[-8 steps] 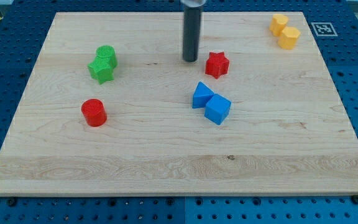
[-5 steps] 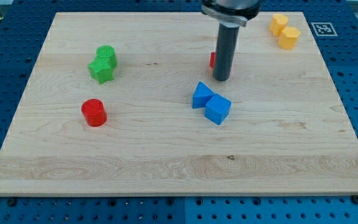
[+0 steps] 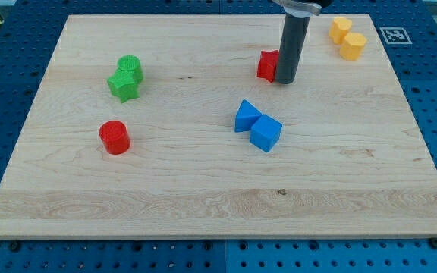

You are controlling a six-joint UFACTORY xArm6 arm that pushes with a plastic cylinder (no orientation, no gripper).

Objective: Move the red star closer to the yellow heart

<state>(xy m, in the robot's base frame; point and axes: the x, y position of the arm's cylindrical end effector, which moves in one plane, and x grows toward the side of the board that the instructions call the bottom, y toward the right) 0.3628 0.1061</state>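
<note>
Red star: a small bright red block on the far half of the wooden board, a little right of centre. Only its left part shows — the rod covers the rest, so the star points are hard to make out.
My tip: the lower end of the dark rod, set down against the red star's right side, touching it or just beside it. The rod is bare, with nothing to open or close, and it holds nothing.
Yellow heart: near the far right corner of the board, well apart from the red star and to its right. Its heart outline is not sharp at this size.
Second yellow block: touching the yellow heart on its near right side, shape unclear.
Blue blocks: a blue cube and a second blue block touching each other, nearer than the red star and slightly left of my tip.
Green blocks: two green blocks pressed together at far left.
Red cylinder: alone at left, nearer than the green pair — upright.
</note>
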